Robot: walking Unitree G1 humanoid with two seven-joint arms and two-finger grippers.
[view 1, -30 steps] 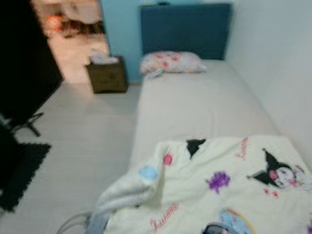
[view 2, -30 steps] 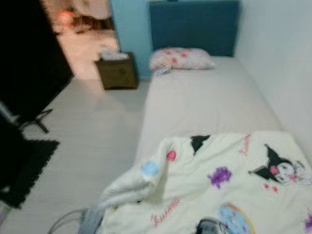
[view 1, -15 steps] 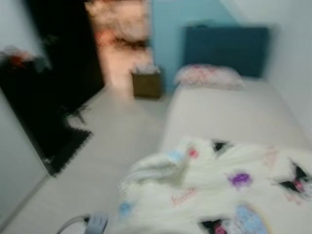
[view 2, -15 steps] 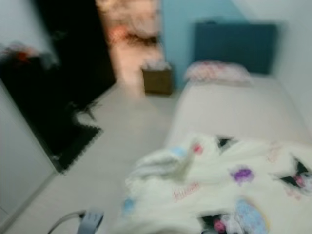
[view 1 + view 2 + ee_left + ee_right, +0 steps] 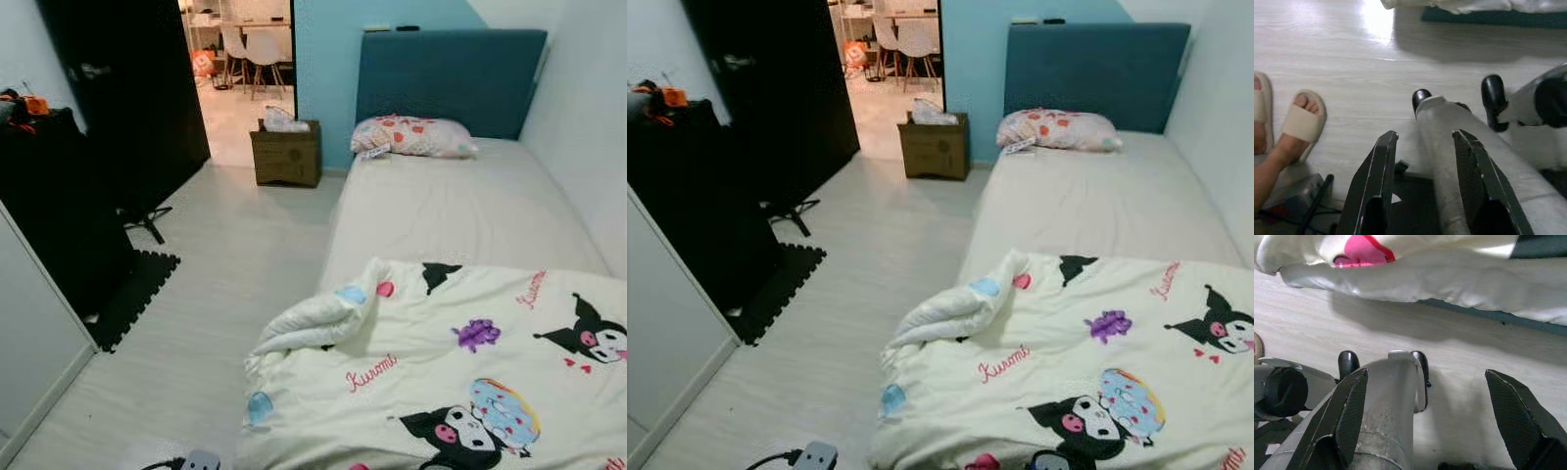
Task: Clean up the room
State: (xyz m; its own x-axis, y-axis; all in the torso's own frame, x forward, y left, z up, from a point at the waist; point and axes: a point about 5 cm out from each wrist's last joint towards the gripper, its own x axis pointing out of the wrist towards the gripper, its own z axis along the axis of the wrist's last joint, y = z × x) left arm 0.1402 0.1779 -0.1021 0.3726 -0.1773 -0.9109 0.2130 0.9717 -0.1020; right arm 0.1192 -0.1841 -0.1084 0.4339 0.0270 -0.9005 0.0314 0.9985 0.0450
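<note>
A cream blanket (image 5: 441,372) printed with cartoon figures lies crumpled over the foot of the bed, one corner folded back toward the floor side. The bare mattress (image 5: 460,206) runs up to a floral pillow (image 5: 411,135) by the blue headboard (image 5: 451,69). My left gripper (image 5: 1426,137) hangs open above the pale floor, over my own leg. My right gripper (image 5: 1426,377) also hangs low and open, fingers wide apart, just beside the blanket's hanging edge (image 5: 1415,281).
A brown box (image 5: 286,155) stands by the doorway at the head of the bed. A black foam mat (image 5: 132,294) and dark furniture (image 5: 59,196) line the left side. Part of my own gripper shows at the bottom of the head view. A person's sandalled feet are close by on my left.
The head camera has swung and pulled back, so more of the room's left side shows and the blur has gone. Blanket, pillow and box lie where they were.
</note>
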